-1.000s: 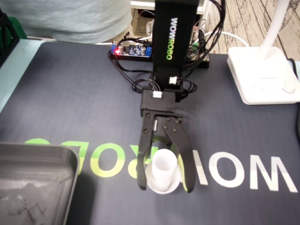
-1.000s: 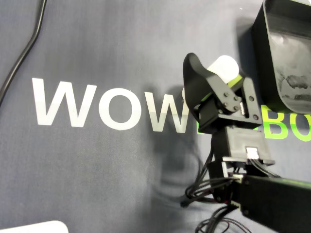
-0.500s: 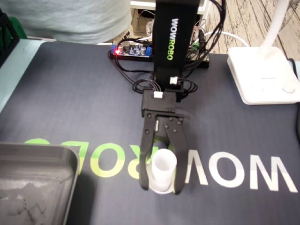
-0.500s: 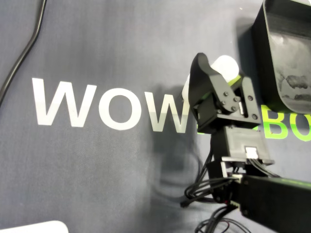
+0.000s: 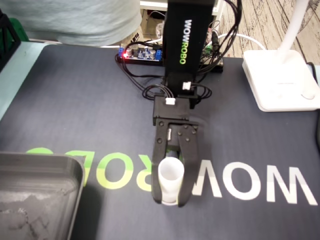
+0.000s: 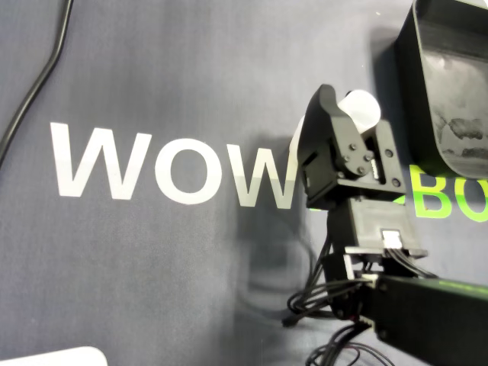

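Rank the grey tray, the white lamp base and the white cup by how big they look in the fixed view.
1. grey tray, though the frame cuts it off
2. white lamp base
3. white cup

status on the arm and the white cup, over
Gripper shut on white cup, one jaw each side. Cup upright, base down at the mat, no lift evident. Grey tray off to the left in the fixed view, nothing between.
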Action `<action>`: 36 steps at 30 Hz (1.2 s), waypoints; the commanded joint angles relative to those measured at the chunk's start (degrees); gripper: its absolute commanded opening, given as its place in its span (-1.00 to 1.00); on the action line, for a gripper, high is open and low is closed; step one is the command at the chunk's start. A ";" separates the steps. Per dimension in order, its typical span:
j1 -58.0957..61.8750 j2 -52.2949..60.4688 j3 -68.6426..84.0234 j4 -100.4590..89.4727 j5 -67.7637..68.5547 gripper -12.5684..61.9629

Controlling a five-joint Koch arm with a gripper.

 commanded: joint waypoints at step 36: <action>5.54 31.90 -21.71 41.48 26.72 -0.69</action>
